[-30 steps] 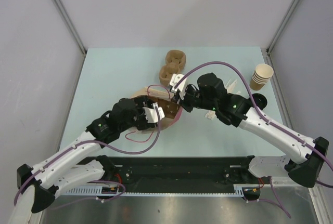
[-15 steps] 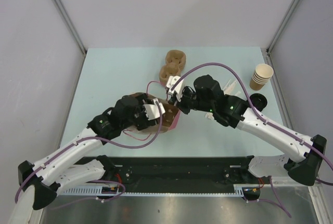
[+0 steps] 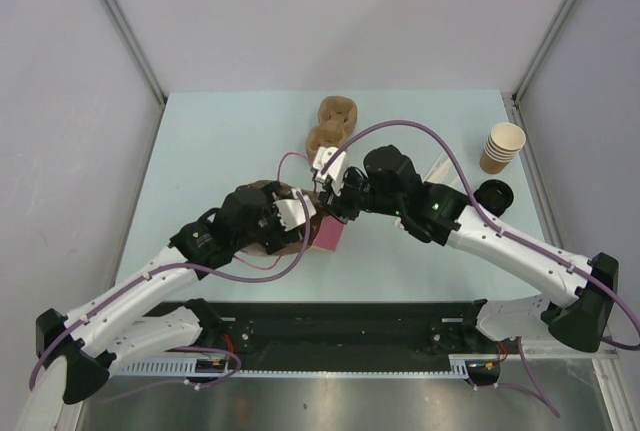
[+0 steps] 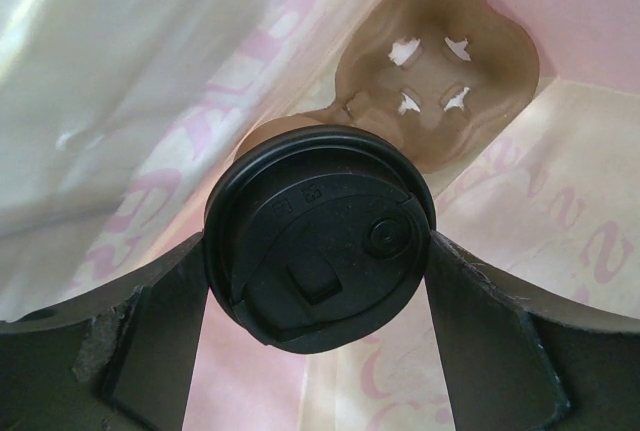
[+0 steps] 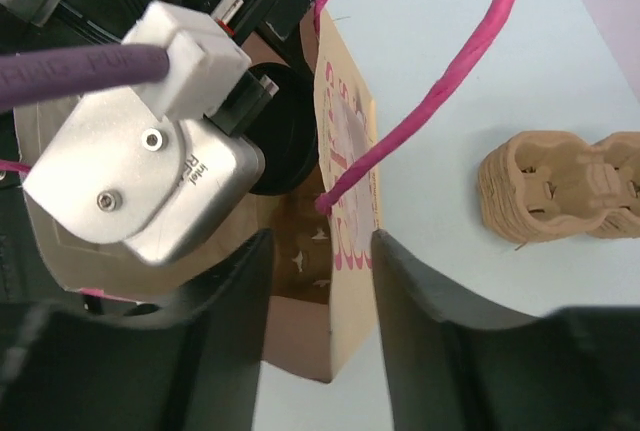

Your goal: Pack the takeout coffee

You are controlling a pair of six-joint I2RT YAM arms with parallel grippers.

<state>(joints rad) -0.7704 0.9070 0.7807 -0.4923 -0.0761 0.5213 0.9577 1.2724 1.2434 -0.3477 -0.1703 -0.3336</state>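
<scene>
The takeout coffee shows its round black lid in the left wrist view, clamped between my left gripper fingers. It hangs inside the pink paper bag, above a brown cup carrier lying on the bag's bottom. From above, my left gripper reaches into the bag mouth. My right gripper is open over the bag's rim, its fingers on either side of the wall without touching it. The pink handle arcs up beside it. From above, the right gripper sits at the bag's far edge.
A stack of brown cup carriers lies behind the bag. Pale lidless cups are stacked at the right edge, with a loose black lid just in front of them. Both arms cross the table's middle.
My right gripper's jaws have opened and let go of the bag's rim. My right arm has shifted slightly left, the left one carrying the coffee lower into the bag.
</scene>
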